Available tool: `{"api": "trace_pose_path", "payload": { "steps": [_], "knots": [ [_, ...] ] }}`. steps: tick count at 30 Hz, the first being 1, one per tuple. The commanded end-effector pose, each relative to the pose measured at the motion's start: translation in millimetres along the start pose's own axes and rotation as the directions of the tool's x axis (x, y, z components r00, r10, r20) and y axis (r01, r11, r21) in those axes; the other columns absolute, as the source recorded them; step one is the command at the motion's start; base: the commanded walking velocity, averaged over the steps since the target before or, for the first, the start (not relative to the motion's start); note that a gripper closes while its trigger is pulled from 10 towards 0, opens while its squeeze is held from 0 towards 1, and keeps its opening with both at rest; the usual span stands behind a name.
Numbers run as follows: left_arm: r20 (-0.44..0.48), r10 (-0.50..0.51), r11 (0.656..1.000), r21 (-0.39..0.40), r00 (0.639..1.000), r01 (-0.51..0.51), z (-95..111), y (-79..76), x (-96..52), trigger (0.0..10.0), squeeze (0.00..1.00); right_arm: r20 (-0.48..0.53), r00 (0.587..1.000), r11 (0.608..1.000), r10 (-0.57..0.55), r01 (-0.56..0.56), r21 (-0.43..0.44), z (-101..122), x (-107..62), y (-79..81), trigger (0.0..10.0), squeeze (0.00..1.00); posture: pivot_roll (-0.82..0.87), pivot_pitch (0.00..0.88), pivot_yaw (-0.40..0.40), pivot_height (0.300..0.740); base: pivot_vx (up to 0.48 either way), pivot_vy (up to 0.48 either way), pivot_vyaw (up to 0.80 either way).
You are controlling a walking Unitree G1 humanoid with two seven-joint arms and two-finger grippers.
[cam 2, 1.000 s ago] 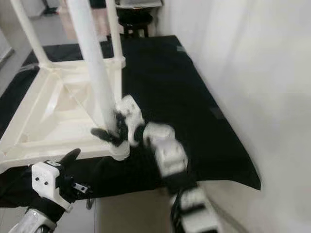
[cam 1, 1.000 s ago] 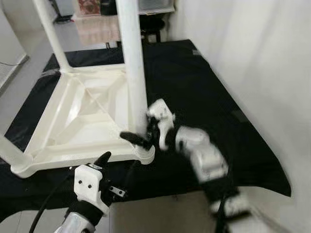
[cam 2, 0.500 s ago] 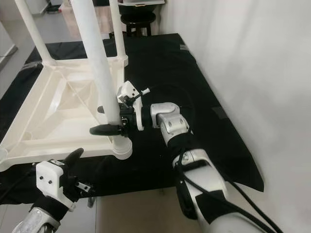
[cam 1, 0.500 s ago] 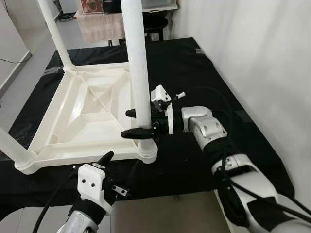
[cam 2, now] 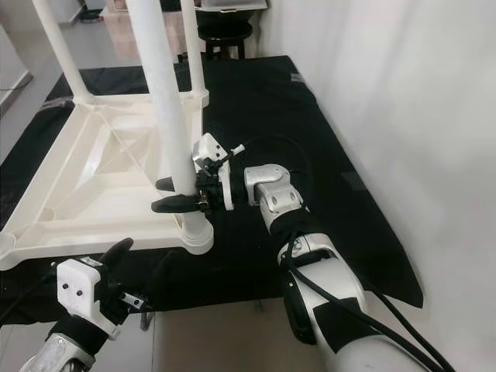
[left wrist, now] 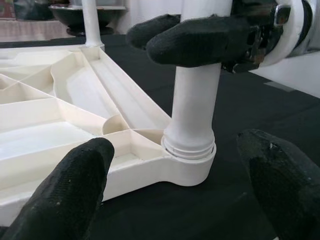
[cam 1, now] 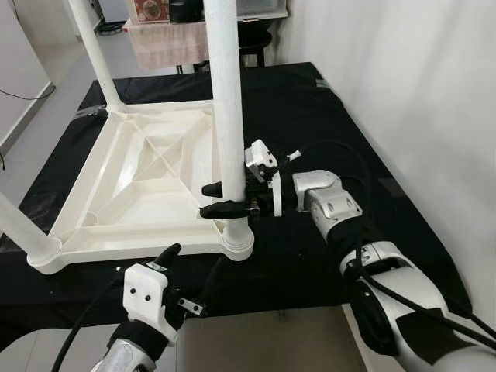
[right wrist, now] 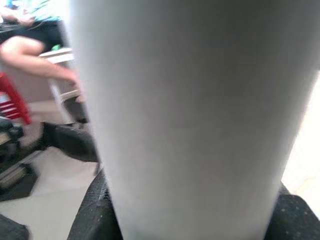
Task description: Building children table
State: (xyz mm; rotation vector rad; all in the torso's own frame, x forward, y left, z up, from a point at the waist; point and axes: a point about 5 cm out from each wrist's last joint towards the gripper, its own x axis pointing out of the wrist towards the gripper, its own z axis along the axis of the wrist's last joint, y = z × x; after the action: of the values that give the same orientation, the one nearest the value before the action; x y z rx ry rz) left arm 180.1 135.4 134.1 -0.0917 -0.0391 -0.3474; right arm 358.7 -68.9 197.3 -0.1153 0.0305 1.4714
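Currently gripping the white leg (cam 1: 225, 101) low down with the right pincer (cam 1: 208, 199), closing both black fingers snugly on opposite sides of it and holding nothing else. Keeping that leg upright over the corner socket (cam 1: 236, 236) just below the pincer, most likely to steady it or turn it home. Showing a few thread rings (left wrist: 189, 145) between leg and socket, so probably not yet screwing down fully, judging from the left wrist view. Grasping low rather than high, seemingly to keep control close to the joint.

Holding the left pincer (left wrist: 175, 150) wide open and empty, hovering just short of the same corner with one finger to either side of it, apparently waiting to brace the frame against twisting.

Lying upside down beyond both pincers: the upturned table (cam 1: 132, 201), resting on the black-covered tabletop (cam 1: 310, 116) with its ribbed underside facing up, giving open access to the sockets. Standing already in all three other corners, well apart from the right pincer: two far legs (cam 1: 97, 54) and a near leg (cam 1: 15, 225).
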Motion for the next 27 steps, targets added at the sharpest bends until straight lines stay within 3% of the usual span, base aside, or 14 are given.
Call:
{"api": "trace_pose_path", "payload": {
  "steps": [1, 3, 4, 5, 6, 7, 10, 12, 15, 16, 19, 20, 21, 27],
  "knots": [
    [-0.021, 0.007, 1.0, 0.0, 1.0, -0.007, -3.7, 1.4, -2.9, 10.0, 0.0, -0.014, 0.986, 0.985, -0.166, 0.166, 0.039, -11.6, -6.5, 2.5, 0.0, 0.0, 0.01, 0.074, 0.004, 0.74, 0.0, 0.0, 0.0],
    [-0.023, 0.007, 1.0, 0.002, 1.0, -0.007, -3.4, 2.4, -3.9, 10.0, 0.0, -0.042, 0.95, 0.949, -0.31, 0.312, 0.052, -19.1, -5.9, 4.6, 0.0, 0.0, 0.01, 0.075, -0.005, 0.74, 0.0, 0.0, 0.0],
    [-0.023, 0.007, 1.0, 0.004, 1.0, -0.007, -2.7, 4.1, -4.2, 10.0, 0.0, -0.086, 0.783, 0.773, -0.617, 0.622, 0.122, -30.3, -1.0, 12.5, 0.0, 0.0, 0.0, 0.082, 0.006, 0.74, 0.0, 0.0, 0.0],
    [-0.025, 0.005, 1.0, 0.007, 1.0, -0.005, -2.6, 4.9, -4.1, 10.0, 0.0, -0.138, 0.678, 0.664, -0.722, 0.735, 0.137, -42.4, 4.5, 32.7, 0.0, 0.0, 0.0, 0.094, 0.018, 0.74, 0.0, 0.0, 0.0],
    [-0.025, 0.005, 1.0, 0.007, 1.0, -0.005, -2.6, 4.9, -4.1, 10.0, 0.0, -0.138, 0.678, 0.664, -0.722, 0.735, 0.137, -42.4, 4.5, 32.7, 0.0, 0.0, 0.0, 0.094, 0.018, 0.74, 0.0, 0.0, 0.0],
    [-0.026, 0.005, 1.0, 0.009, 1.0, -0.004, -2.7, 5.2, -3.8, 10.0, 0.0, -0.164, 0.616, 0.598, -0.771, 0.788, 0.146, -47.3, 6.9, 46.8, 0.0, 0.0, 0.0, 0.094, 0.018, 0.74, 0.0, 0.0, 0.0],
    [-0.027, 0.005, 1.0, 0.011, 1.0, -0.005, -3.0, 5.8, -3.2, 10.0, 0.0, -0.162, 0.644, 0.63, -0.747, 0.765, 0.136, -48.7, 12.5, 55.5, 0.0, 0.0, -0.02, 0.073, 0.027, 0.74, 0.0, 0.0, 0.0],
    [-0.024, 0.009, 1.0, 0.015, 1.0, -0.009, -3.2, 6.2, -1.6, 10.0, 0.0, -0.118, 0.713, 0.71, -0.692, 0.701, 0.071, -44.4, 20.5, 50.6, 0.0, 0.0, -0.01, 0.071, 0.018, 0.74, 0.0, 0.0, 0.0],
    [-0.019, 0.014, 1.0, 0.016, 1.0, -0.013, -2.9, 7.0, -0.6, 10.0, 0.0, -0.102, 0.724, 0.723, -0.682, 0.688, 0.052, -41.4, 23.4, 46.1, 0.0, 0.0, 0.0, 0.072, 0.014, 0.74, 0.0, 0.0, 0.0],
    [-0.018, 0.015, 1.0, 0.016, 1.0, -0.015, -2.9, 7.4, -0.1, 10.0, 0.0, -0.102, 0.721, 0.72, -0.685, 0.692, 0.053, -40.4, 23.4, 44.4, 10.0, 0.0, 0.0, 0.07, 0.015, 0.74, 0.0, 0.0, 0.0],
    [-0.018, 0.015, 1.0, 0.017, 1.0, -0.015, -3.0, 7.6, 0.3, 10.0, 0.0, -0.105, 0.711, 0.71, -0.695, 0.702, 0.055, -37.6, 22.1, 43.5, 10.0, 0.0, -0.01, 0.069, 0.02, 0.74, 0.0, 0.0, 0.0],
    [-0.018, 0.014, 1.0, 0.016, 1.0, -0.013, -3.1, 7.7, 0.7, 10.0, 0.0, -0.081, 0.745, 0.742, -0.662, 0.667, 0.075, -31.1, 23.6, 41.9, 10.0, 1.0, -0.01, 0.068, 0.025, 0.74, 0.0, 0.0, 0.0],
    [-0.018, 0.011, 1.0, 0.015, 1.0, -0.011, -3.1, 7.7, 1.0, 10.0, 0.0, -0.034, 0.795, 0.79, -0.605, 0.605, 0.098, -17.7, 27.1, 42.8, 10.0, 1.0, -0.02, 0.066, 0.028, 0.74, 0.0, 0.0, 0.0],
    [-0.018, 0.009, 1.0, 0.014, 1.0, -0.009, -3.3, 7.6, 1.5, 10.0, 0.0, 0.045, 0.862, 0.861, -0.505, 0.499, 0.1, 1.5, 30.3, 42.3, 10.0, 1.0, -0.01, 0.065, 0.025, 0.74, 0.0, 0.0, 0.0]
  ]
}}
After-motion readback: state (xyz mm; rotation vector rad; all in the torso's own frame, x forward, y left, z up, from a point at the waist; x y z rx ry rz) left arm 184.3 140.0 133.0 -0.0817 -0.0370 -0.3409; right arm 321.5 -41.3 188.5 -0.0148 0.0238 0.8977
